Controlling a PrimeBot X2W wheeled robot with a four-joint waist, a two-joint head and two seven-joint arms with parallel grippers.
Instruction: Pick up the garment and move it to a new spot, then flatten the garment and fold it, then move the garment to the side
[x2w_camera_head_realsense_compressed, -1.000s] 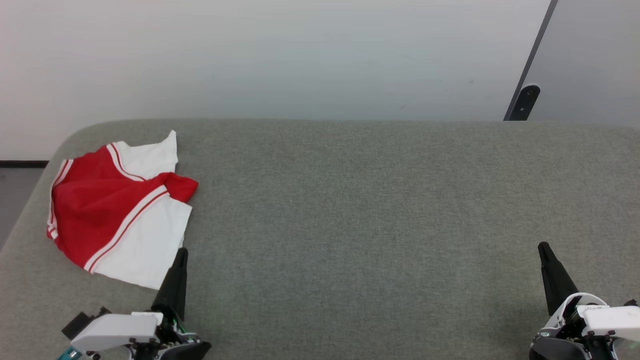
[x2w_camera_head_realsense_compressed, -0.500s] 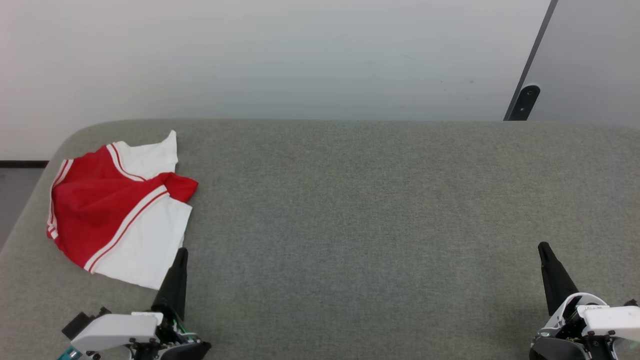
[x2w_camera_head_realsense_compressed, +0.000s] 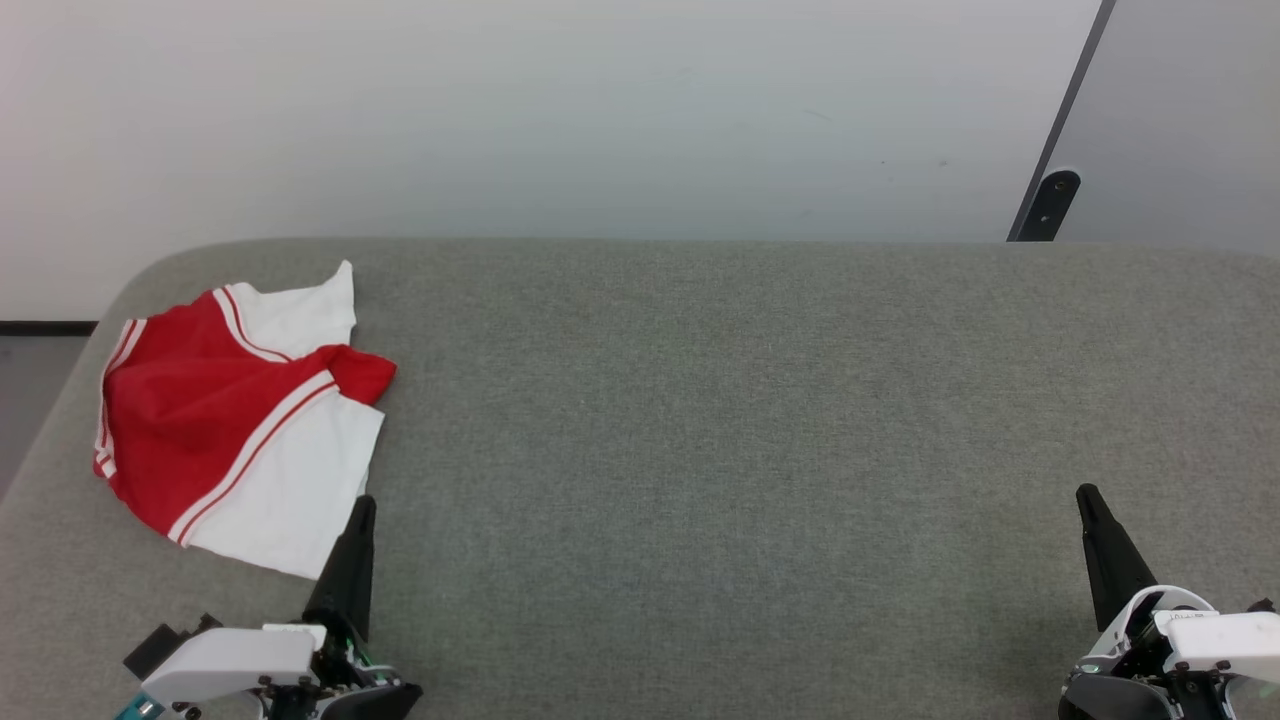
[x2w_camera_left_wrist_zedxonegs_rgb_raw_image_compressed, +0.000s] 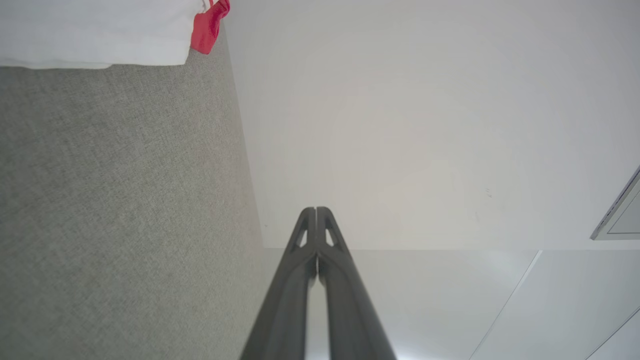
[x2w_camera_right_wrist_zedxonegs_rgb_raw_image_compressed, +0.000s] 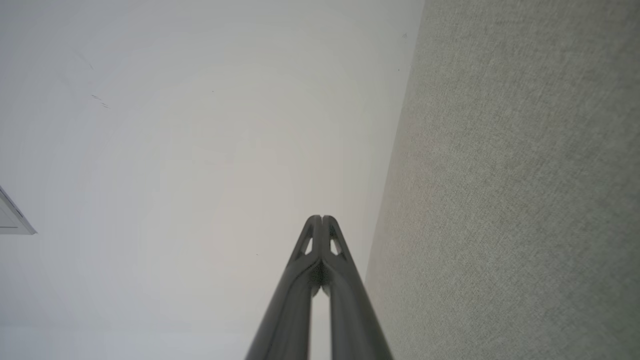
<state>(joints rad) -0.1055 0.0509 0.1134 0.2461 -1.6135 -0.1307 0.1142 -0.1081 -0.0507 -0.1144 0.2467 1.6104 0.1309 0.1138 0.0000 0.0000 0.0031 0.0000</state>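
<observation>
**Risk: snagging the garment (x2w_camera_head_realsense_compressed: 235, 420) or dumping it off the table (x2w_camera_head_realsense_compressed: 700, 400)**

Seeing it bunched at the table's far-left corner, red body and white sleeve overlapping, close to the table's left edge. Reading the left gripper (x2w_camera_head_realsense_compressed: 362, 505) as pressed fully together with nothing held, tip at the table's near-left, just beside the white hem. Same for the right gripper (x2w_camera_head_realsense_compressed: 1088, 495): pinched closed, empty, at the table's near-right, well apart from the cloth.

Likely failures:
- ploughing into the hem by advancing without opening first
- pinching a single layer, trapping the overlap
- dragging toward the table's left edge and tipping fabric over
- lifting one-armed, probably twisting it further
</observation>
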